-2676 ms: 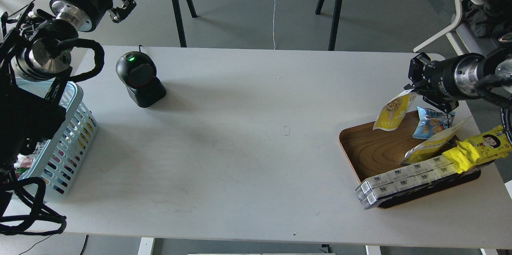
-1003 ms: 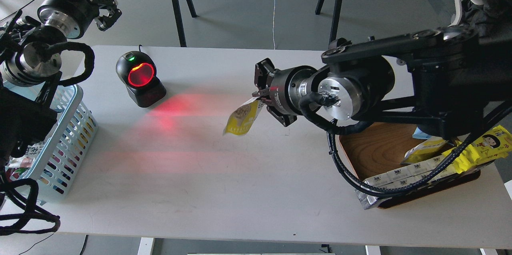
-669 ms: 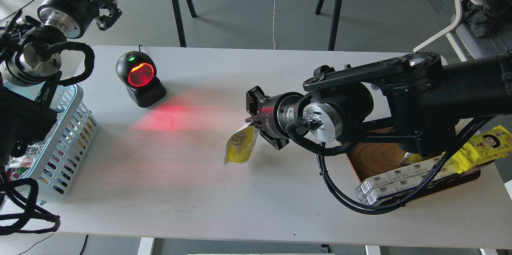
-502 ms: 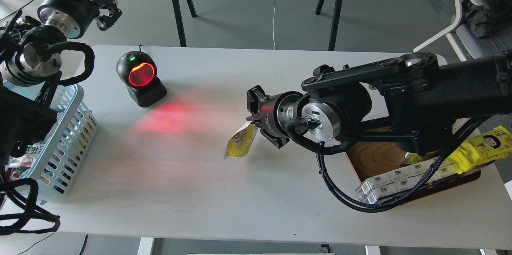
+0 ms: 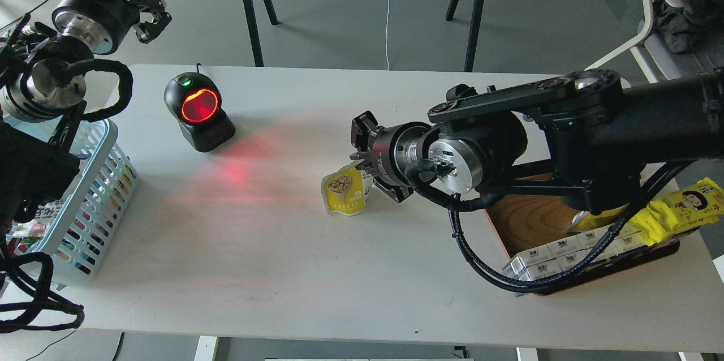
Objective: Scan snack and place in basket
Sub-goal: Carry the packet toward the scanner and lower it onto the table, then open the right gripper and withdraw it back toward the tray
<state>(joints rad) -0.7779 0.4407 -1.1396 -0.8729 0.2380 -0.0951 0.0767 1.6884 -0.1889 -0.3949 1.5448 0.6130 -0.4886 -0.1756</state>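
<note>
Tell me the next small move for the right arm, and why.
Probably open the right claw and back away. The snack looks to be standing on the table, still pinched at its top corner, far from the basket, which sits under the left arm.

No text can be read with certainty in this view. The snack (image 5: 343, 193) shows only a picture of round pale pieces on its yellow front, and no letters are clear there. At about three o'clock from it, the bright yellow packet (image 5: 681, 207) carries a cartoon face, but its print is too small to read. The white boxes (image 5: 557, 256) on the wooden tray (image 5: 512, 224) have small dark marks, also not legible. The scanner (image 5: 198, 112) shows only a red glow and a green light.
</note>
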